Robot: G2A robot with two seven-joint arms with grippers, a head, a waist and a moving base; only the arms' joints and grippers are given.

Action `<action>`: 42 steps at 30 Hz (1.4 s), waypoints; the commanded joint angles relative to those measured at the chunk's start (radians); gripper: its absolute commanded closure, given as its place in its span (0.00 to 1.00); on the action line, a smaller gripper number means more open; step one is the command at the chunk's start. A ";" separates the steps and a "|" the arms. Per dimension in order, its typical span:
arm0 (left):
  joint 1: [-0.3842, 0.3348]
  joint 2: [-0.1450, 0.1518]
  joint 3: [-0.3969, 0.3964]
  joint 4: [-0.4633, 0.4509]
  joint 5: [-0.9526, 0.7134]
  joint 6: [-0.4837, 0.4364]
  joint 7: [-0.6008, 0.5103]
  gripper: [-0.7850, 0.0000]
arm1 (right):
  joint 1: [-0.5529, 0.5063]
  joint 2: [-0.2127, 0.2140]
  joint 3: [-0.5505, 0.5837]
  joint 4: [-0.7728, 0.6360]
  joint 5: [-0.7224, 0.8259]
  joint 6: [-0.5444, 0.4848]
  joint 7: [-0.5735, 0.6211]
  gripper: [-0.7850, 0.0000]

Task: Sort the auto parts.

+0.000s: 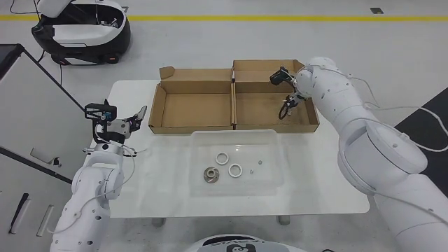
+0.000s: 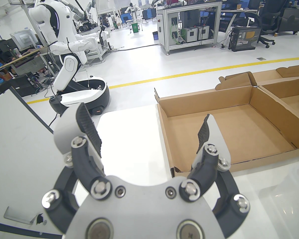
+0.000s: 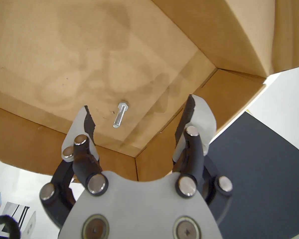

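Top view. White surface (image 1: 175, 182) carries 2 open cardboard boxes side by side and 1 clear tray (image 1: 266, 178). The boxes sit at 12 o'clock of the tray: left box (image 1: 192, 105) and right box (image 1: 255, 105), sharing a middle wall.

Tray count: 5 items.
- ring A (image 1: 221, 158), white, near the tray's centre.
- ring B (image 1: 236, 171), white, at 4 o'clock of ring A, near it but apart.
- metal hub (image 1: 211, 175), grey and round with a centre hole, at 9 o'clock of ring B.
- 2 small parts (image 1: 260, 160), at 3 to 4 o'clock of ring A, too small to identify.

Left box: bare floor, count 0.

Right pincer (image 1: 285, 106) is over the 3 o'clock half of the right box, pointing down into it. Left pincer (image 1: 133, 121) is at 9 o'clock of the left box, over the surface edge, well apart from the tray parts.

Right wrist view. Right pincer (image 3: 138, 101) is spread wide and holds nothing. 1 bolt (image 3: 120, 114), silver with a hex head and threaded shank, shows against the right box (image 3: 64, 38) floor between the two fingers, touching neither. It lies near a box corner.

Left wrist view. Left pincer (image 2: 144, 111) is spread wide and holds nothing. Past it are the surface (image 2: 129, 135), the left box (image 2: 226, 130), the right box (image 2: 289, 93) beyond that, and a tray (image 2: 276, 187) corner.
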 commanded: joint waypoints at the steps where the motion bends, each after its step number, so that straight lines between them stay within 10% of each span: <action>1: 0.000 0.000 0.000 0.000 0.000 0.000 0.000 0.00 | 0.010 0.005 0.005 -0.005 -0.001 -0.029 -0.019 0.00; 21: 0.000 0.000 0.000 0.000 0.000 0.000 0.000 0.00 | 0.038 0.138 0.125 -0.296 0.070 -0.329 0.043 0.00; 34: 0.000 0.000 0.000 0.000 0.000 0.000 0.000 0.00 | -0.264 0.371 0.336 -1.146 0.141 -0.061 0.346 0.00; 42: 0.000 0.000 0.000 0.000 0.000 0.000 0.000 0.00 | -0.363 0.460 0.346 -1.409 0.184 0.030 0.438 0.00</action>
